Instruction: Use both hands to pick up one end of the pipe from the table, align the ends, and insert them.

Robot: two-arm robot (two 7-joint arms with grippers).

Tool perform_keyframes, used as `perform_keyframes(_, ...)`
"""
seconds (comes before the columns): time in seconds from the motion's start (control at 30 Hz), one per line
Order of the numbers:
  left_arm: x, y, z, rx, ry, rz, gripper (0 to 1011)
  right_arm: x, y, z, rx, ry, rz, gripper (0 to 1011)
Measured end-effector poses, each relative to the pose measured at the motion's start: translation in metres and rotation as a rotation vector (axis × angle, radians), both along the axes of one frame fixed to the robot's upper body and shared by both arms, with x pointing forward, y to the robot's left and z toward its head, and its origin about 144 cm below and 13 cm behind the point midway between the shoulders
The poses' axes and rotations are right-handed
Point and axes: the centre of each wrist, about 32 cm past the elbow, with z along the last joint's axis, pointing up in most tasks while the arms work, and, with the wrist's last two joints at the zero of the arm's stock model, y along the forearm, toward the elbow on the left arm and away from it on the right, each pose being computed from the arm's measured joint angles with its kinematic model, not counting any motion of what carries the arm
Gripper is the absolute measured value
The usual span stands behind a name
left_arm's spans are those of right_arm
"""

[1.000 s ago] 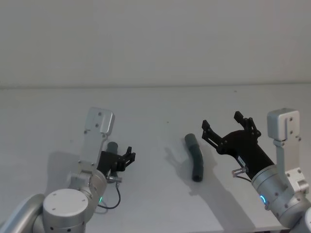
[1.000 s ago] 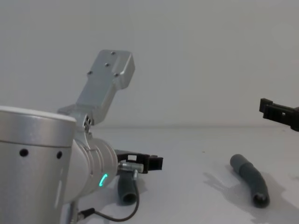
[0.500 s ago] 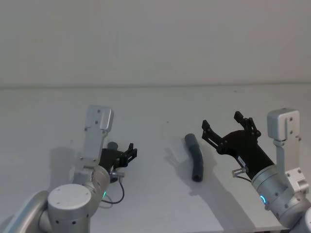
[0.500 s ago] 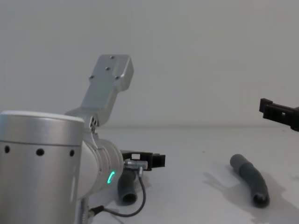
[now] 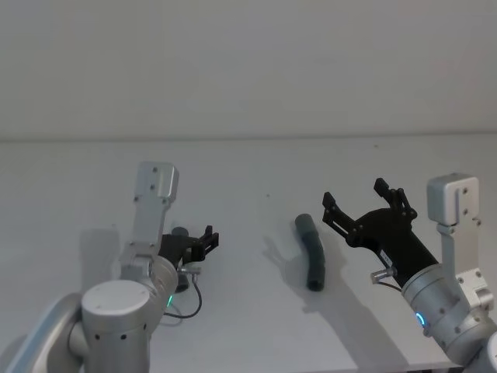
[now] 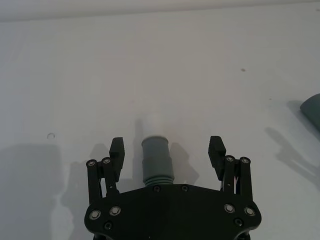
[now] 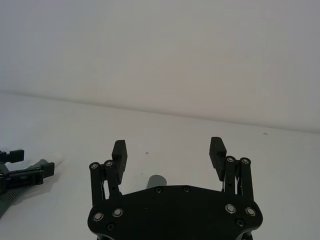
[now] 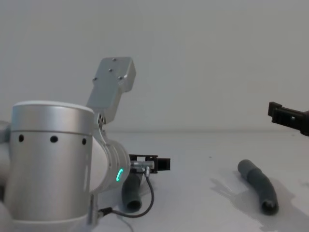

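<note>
**Both claws spread wide, both hose pieces on the table**

Head view: the left gripper [image 5: 208, 239] sits low over the table [image 5: 248, 167], fingers apart either side of the left pipe piece [image 5: 180, 233]. The right pipe piece [image 5: 313, 252] lies mid-table. The right gripper [image 5: 355, 194] hangs just beside it, wide open and holding nothing.

Left wrist view: the fingers flank the left pipe piece's grey end, with a gap on each side and no contact.

Right wrist view: fingers spread, with the right pipe piece's end peeking out below the palm. Off to the side you can spot the left pipe piece's grey tip [image 7: 58, 158].

Chest view: both pieces lie flat, well apart.
</note>
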Motion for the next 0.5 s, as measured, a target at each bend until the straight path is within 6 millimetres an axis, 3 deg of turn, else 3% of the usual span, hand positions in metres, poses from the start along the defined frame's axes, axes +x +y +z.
perform_keyframes(0.5, 0.013, -0.003, 0.009, 0.017, 0.058, -0.005, 1001, 0.000, 0.000, 0.000, 0.000, 0.000, 0.000, 1003)
